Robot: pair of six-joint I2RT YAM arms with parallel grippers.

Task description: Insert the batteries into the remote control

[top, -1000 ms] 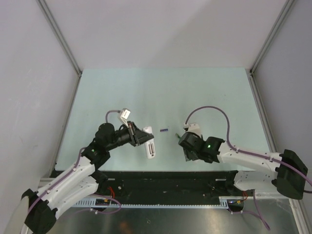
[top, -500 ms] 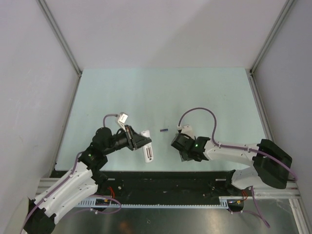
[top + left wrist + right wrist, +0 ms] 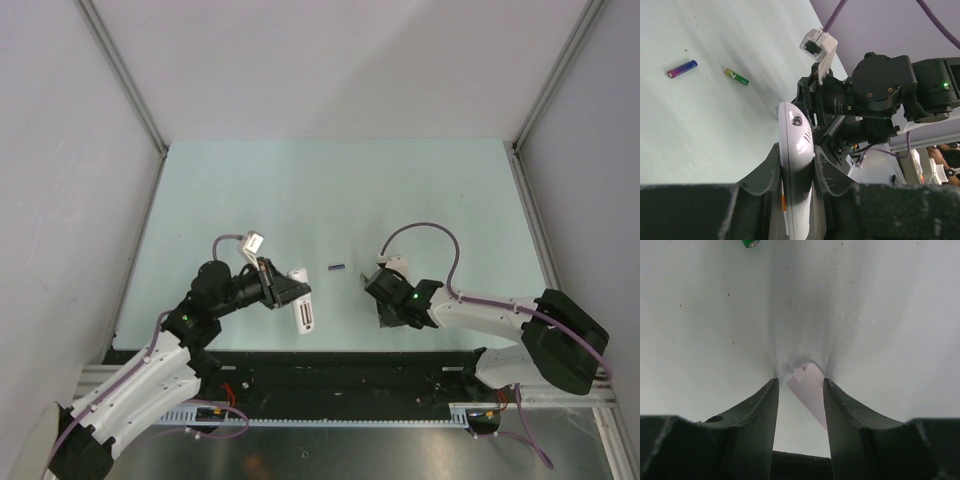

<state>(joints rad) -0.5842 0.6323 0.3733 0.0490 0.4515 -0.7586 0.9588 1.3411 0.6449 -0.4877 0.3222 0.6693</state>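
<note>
The left gripper (image 3: 796,167) clamps the remote (image 3: 796,125); the right gripper (image 3: 800,381) holds its jaws apart around a pale flat piece (image 3: 811,390); the purple battery (image 3: 682,68) and green battery (image 3: 736,76) lie on the table (image 3: 700,130), light, smooth, likely to roll; pinch mid-length.

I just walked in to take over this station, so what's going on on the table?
The left tool is shut on the white remote control. The purple-blue battery and the green battery lie loose on the table, neither loaded yet. The right tool is down at the surface, jaws apart around a small flat white piece, possibly the battery cover.
</note>
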